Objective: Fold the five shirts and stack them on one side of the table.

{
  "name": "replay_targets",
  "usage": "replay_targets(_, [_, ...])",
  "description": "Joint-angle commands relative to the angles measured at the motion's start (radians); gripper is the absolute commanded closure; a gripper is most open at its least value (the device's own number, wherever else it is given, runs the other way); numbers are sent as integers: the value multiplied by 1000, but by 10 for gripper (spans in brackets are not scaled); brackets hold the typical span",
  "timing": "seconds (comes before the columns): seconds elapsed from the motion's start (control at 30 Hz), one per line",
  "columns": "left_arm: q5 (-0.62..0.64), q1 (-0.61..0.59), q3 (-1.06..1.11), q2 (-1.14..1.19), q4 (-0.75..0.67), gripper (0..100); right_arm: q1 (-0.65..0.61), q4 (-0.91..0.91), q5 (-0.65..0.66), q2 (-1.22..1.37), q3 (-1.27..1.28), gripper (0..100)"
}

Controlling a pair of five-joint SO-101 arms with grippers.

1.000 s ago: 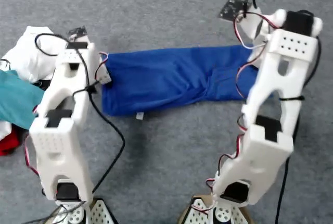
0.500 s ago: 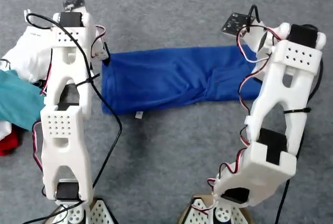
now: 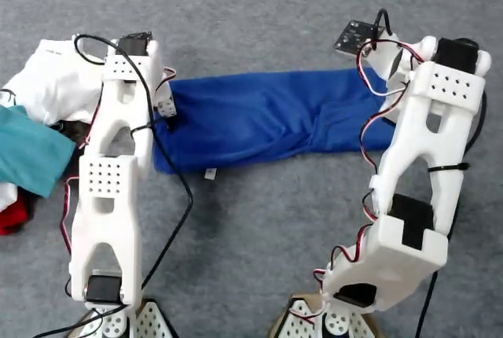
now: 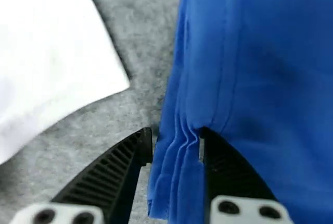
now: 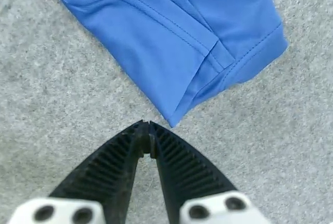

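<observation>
The left pincer (image 4: 174, 133) stands at one short end of the blue shirt (image 3: 267, 118). Its jaws are part open around the layered edge of the cloth, and several stacked folds of blue fabric lie between the two black fingers (image 4: 117, 174). The rest of the shirt runs away from this pincer as a long folded band across the grey counter (image 3: 259, 236), towards the other arm.

On the side of the left pincer away from the blue cloth, a white shirt (image 4: 52, 52) lies crumpled. It is near the pincer but apart from it, with a strip of bare counter between them. In the high view the white shirt tops a loose pile, with a teal shirt (image 3: 31, 153) lying against it and a red shirt (image 3: 12, 212) showing at the pile's edge. All of them are unfolded and lie on the far side of the left arm from the blue shirt.

The right pincer (image 5: 146, 127) is closed with its fingertips touching, and it holds nothing. It hangs over bare counter just off the opposite end of the blue shirt. A hemmed corner of the cloth lies just ahead of its tips, but well below them, and does not touch them. Beyond that corner the fabric lies flat, with stitched seams showing.
</observation>
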Motion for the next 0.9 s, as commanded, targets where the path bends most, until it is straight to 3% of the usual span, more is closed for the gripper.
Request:
replay_targets(0.0, [31,31,-31,39,9,833,8,-15,14,-56,-4,996])
replay_targets(0.13, [100,29,-40,68,8,833,15,-15,14,-58,-10,996])
replay_targets(0.57, [98,29,-40,71,12,982,16,-8,-18,-199,-1,996])
replay_targets(0.77, [3,68,-41,64,21,983,24,-8,-87,-340,-1,996])
replay_targets(0.87, [-5,95,-25,-33,25,983,85,-14,-120,-404,-5,996])
